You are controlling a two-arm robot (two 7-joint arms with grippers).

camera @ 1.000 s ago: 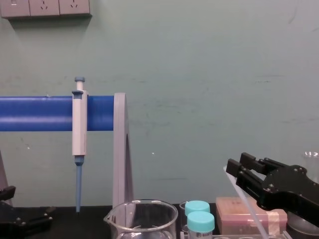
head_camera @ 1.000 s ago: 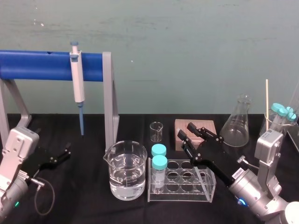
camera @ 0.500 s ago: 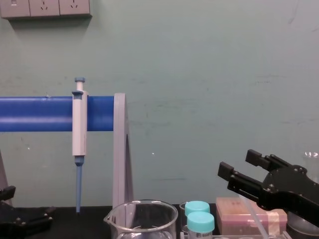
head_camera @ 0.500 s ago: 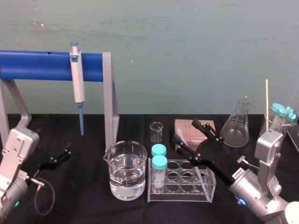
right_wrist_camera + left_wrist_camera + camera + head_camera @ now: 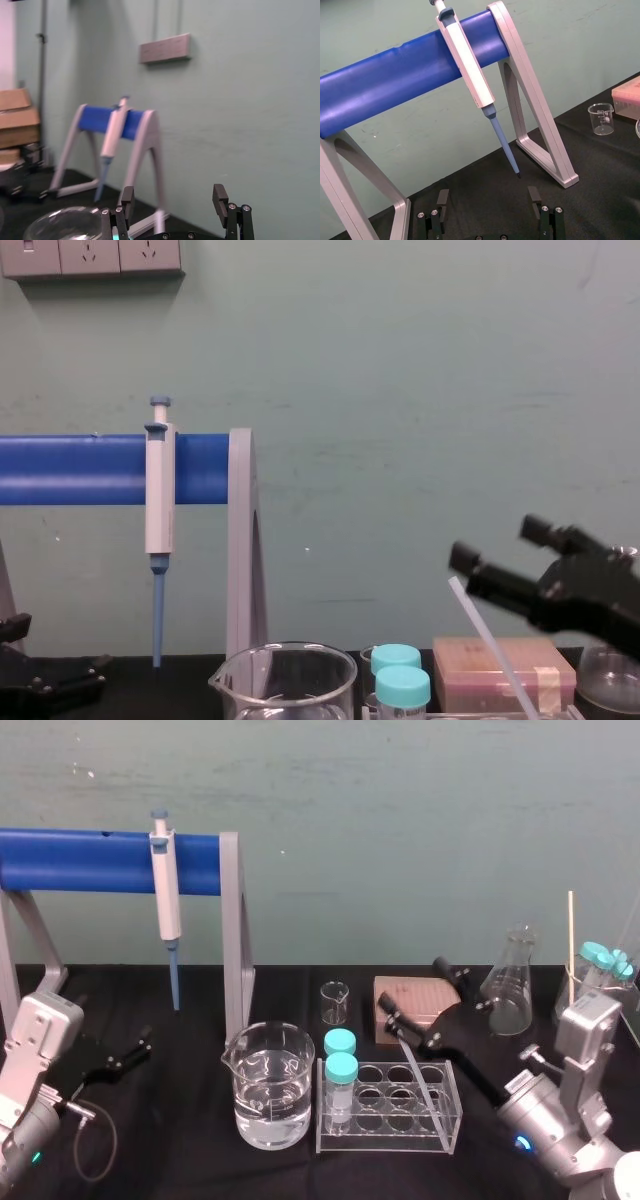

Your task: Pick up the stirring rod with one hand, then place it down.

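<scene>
Starting on the robot's left, I see the left gripper (image 5: 128, 1055) parked low on the black table (image 5: 200, 1160) with its fingers spread and nothing between them. Behind it the pipette (image 5: 165, 890) hangs on the blue-barred stand (image 5: 90, 860). Moving right I pass the beaker (image 5: 268, 1085) and the two teal-capped vials (image 5: 341, 1070) standing in the clear rack (image 5: 400, 1135). The stirring rod (image 5: 420, 1078) leans in that rack, its foot down among the right-hand wells and its top slanting up toward the left. I judge it light and stiff but smooth, probably glass or hard plastic. It could slip through the pads, swing in the well if nudged, or snap under a hard squeeze. I would take it on the free upper length above the rack, a little below the tip, fingers square across it and closing gently. The right gripper (image 5: 412, 985) hovers just above that top end, in front of the pink box (image 5: 405, 992), with the flask (image 5: 510, 985) to its right. Its arm reaches in from the lower right. Its jaws are wide apart and grasp nothing. The lower finger sits right over the rod's tip, but I cannot tell whether they touch.
</scene>
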